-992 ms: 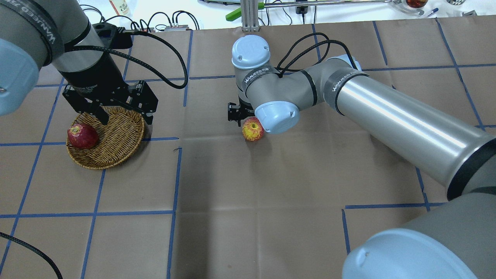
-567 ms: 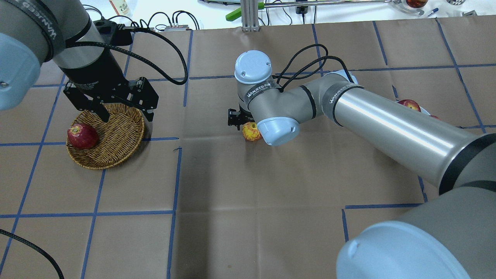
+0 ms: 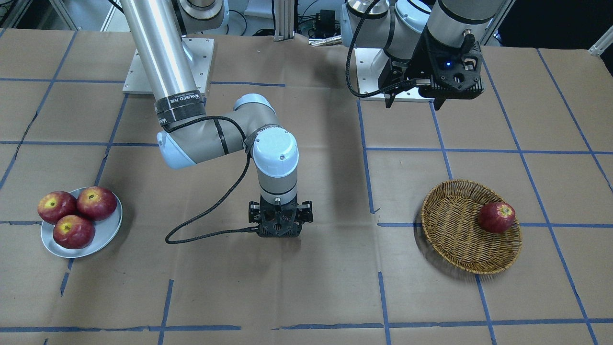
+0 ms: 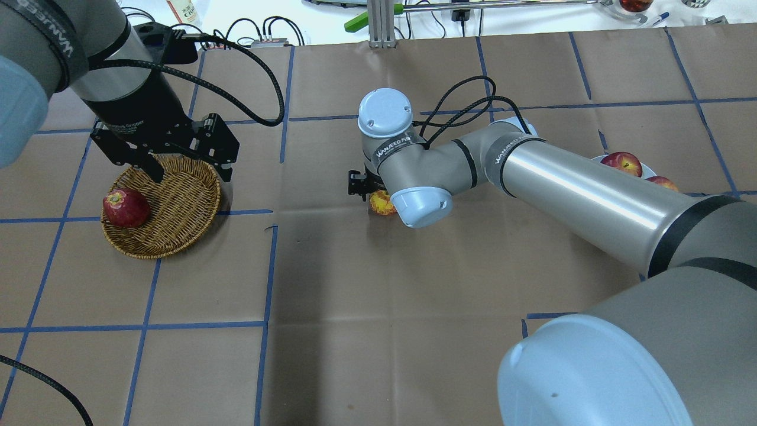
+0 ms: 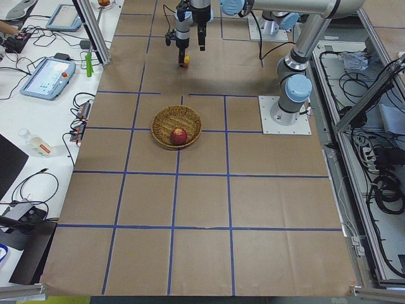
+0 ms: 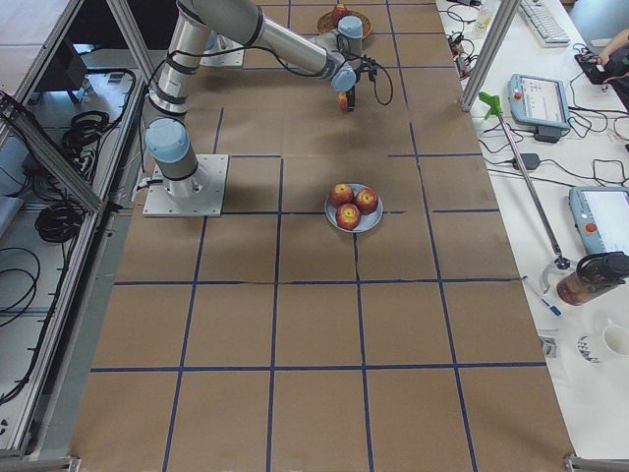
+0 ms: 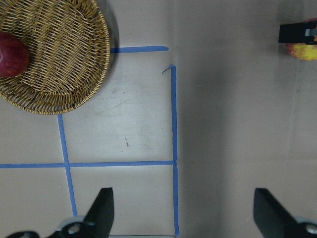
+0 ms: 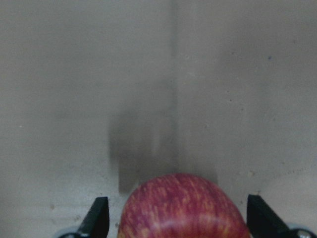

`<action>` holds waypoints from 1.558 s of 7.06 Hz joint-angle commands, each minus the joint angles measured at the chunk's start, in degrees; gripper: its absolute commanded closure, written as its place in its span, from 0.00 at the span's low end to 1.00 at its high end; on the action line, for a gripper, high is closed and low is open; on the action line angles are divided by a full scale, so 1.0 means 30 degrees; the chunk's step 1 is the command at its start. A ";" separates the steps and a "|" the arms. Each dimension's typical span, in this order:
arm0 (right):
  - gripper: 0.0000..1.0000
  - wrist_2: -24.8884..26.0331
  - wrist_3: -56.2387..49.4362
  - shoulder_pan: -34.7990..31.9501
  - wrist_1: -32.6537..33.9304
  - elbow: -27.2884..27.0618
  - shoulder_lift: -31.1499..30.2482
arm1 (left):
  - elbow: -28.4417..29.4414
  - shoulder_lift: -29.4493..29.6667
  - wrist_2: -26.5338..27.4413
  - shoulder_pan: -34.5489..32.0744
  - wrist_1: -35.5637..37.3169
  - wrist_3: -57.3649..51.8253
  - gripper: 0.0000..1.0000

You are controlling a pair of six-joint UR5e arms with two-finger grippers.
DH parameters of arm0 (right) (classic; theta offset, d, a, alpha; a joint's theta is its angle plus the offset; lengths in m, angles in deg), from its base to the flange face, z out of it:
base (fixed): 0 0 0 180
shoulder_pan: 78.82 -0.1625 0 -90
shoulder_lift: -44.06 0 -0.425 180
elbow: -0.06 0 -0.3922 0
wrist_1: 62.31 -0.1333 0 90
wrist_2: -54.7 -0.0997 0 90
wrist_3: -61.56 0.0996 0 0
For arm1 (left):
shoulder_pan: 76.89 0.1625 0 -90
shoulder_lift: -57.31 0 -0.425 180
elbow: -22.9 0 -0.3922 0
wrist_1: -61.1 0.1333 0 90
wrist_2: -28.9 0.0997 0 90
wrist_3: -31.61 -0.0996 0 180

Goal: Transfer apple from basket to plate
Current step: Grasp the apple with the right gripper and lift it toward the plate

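- The right pincer point(image 8: 177, 208) stands open above mid-tabletop, pointing straight down, its fingers point(image 8: 99, 218) spread wide
- The apple point(image 4: 379, 205), streaky pinkish-red with yellow mottling, sits between those two fingers and fills most of the gap
- The right wrist view does not show clearly whether either finger touches the apple's skin
- The apple rests on the tabletop point(image 4: 384, 331), outside both containers, between the basket point(image 4: 177, 219) and the plate point(image 3: 105, 233) and well apart from each
- In the overhead view the right arm's wrist joint covers part of the apple, and only its near-left side shows
- The left pincer point(image 7: 183, 194) is fully open and holds nothing
- The left pincer hangs in the air off to one side of the basket, and its fingers point(image 7: 101, 210) touch neither wicker nor fruit
- The basket holds one dark red apple point(image 4: 125, 208), which lies against its left wall
- The plate carries three red apples point(image 3: 73, 231), close together, with yellow stem hollows upward
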 commanded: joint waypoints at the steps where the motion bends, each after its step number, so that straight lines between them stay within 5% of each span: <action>1: 0.38 -0.0055 -0.0028 -0.0041 -0.0088 -0.0028 -0.0029 | -0.0288 -0.0051 -0.0022 0.0018 0.0384 -0.0181 0.01; 2: 0.55 -0.0085 -0.0028 -0.0012 -0.0088 0.0001 -0.0029 | -0.0318 -0.0112 0.0036 -0.0040 0.0444 -0.0210 0.01; 4: 0.56 -0.0056 -0.0028 0.0046 -0.0117 0.0235 -0.0523 | -0.0609 0.0385 -0.0022 -0.0158 0.0445 -0.0123 0.01; 7: 0.56 -0.0056 -0.0641 0.1271 -0.3679 0.0324 -0.3915 | -0.1781 0.0299 0.0211 -0.0187 0.0387 -0.0152 0.01; 9: 0.56 0.0003 -0.5304 0.4858 -0.7016 -0.0142 -0.6667 | -0.1696 0.0298 0.0212 -0.0188 0.0445 -0.0123 0.01; 11: 0.56 0.0062 -1.1427 0.9283 -0.6859 -0.1980 -0.7527 | -0.1347 0.0208 0.0037 -0.0188 0.0851 -0.0120 0.01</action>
